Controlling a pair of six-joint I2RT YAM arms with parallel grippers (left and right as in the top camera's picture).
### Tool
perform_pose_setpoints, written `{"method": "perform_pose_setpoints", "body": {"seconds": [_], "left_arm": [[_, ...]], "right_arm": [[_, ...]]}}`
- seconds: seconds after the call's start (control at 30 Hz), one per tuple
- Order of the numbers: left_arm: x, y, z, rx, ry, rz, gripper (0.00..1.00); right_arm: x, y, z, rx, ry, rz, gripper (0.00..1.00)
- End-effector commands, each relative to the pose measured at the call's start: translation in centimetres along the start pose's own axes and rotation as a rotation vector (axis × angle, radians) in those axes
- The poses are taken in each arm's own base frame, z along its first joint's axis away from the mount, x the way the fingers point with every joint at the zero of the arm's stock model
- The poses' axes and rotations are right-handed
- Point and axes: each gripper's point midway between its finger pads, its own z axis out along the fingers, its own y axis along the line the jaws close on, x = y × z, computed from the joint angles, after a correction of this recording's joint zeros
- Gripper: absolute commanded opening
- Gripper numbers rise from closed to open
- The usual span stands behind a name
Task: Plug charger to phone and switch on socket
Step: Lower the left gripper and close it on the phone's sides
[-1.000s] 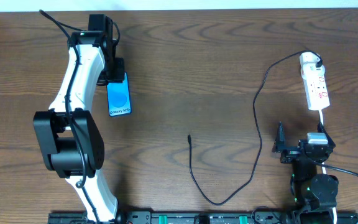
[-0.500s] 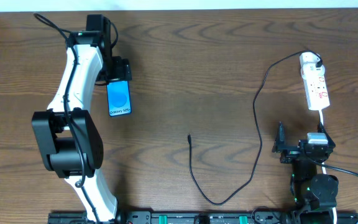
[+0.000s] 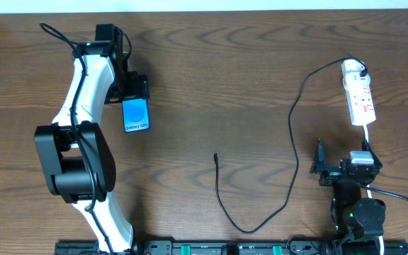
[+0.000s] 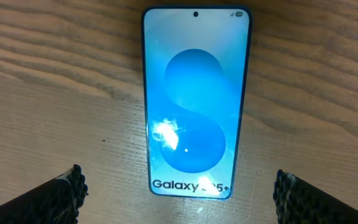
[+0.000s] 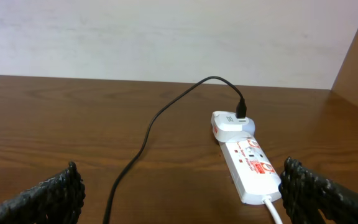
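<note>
The phone (image 3: 136,115) (image 4: 196,99) is seen lying flat and screen-up on the wooden table (image 3: 225,71), towards the far left corner, its blue display lit and its "Galaxy" lettering turned to the near edge. The left gripper (image 3: 134,90) (image 4: 179,196) is held over the phone's far end with its fingers (image 4: 64,196) spread wide; nothing is gripped. Near the right edge, the socket (image 3: 358,95) (image 5: 248,168) is laid lengthwise, and the white plug head (image 3: 360,69) (image 5: 241,114) of the charger (image 3: 292,127) (image 5: 148,134) is seated at its far end. The cable is looped down to the near edge and back up, its small tip (image 3: 215,156) left bare at mid-table, well apart from the phone. The right gripper (image 5: 179,193) is parked by the near right corner, fingers apart and empty.
</note>
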Motion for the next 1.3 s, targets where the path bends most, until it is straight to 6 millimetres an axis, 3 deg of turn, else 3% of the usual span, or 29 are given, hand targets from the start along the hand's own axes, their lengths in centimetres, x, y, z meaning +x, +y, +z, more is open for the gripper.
{"method": "perform_pose_setpoints", "body": {"seconds": [0.0,0.17,0.43,0.97,1.27], "left_arm": [[0.1,-0.1,0.9,0.007,0.007,0.025,0.97],[-0.3,-0.1,1.7,0.010,-0.018,0.013,0.97],[0.8,-0.1,3.9,0.010,-0.010,-0.013,0.97],[1.1,-0.2,4.2,0.008,0.001,-0.056,0.98],[1.8,-0.2,6.5,-0.003,0.082,-0.060,0.98]], "right_arm": [[0.0,-0.1,0.0,0.004,0.000,-0.011,0.99],[0.0,-0.1,0.0,0.004,0.000,-0.011,0.99],[0.0,-0.1,0.0,0.004,0.000,-0.011,0.99],[0.0,-0.1,0.0,0.004,0.000,-0.011,0.99],[0.0,-0.1,0.0,0.004,0.000,-0.011,0.99]]}}
